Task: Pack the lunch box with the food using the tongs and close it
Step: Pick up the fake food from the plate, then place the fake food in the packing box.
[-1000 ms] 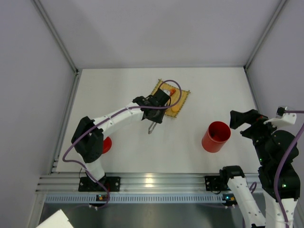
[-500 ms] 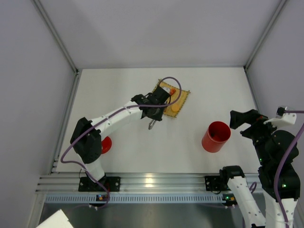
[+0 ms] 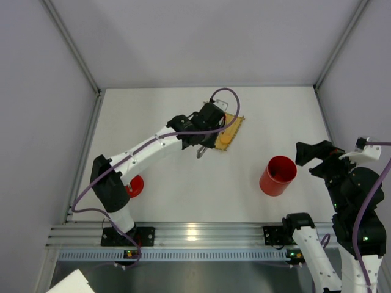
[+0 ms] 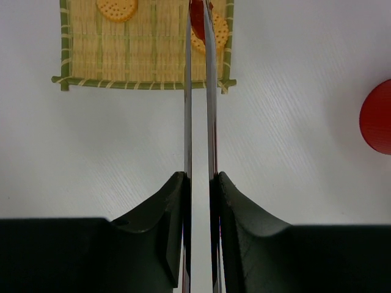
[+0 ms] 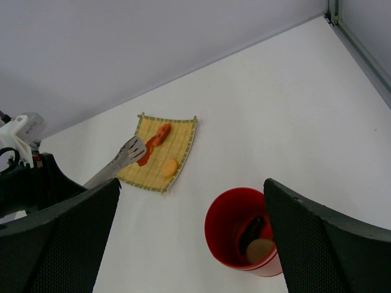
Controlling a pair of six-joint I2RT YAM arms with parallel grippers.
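The left gripper (image 4: 198, 181) is clenched on the tongs (image 4: 187, 110). Their arms are squeezed nearly together, and the tips hold a red food piece (image 4: 197, 15) above the woven mat (image 4: 91, 55). The right gripper (image 5: 192, 189) hangs released near the lunch box (image 5: 221, 229), which stands uncovered, well apart from the mat, with two pieces inside. Its lid (image 4: 379, 116) lies elsewhere on the table.
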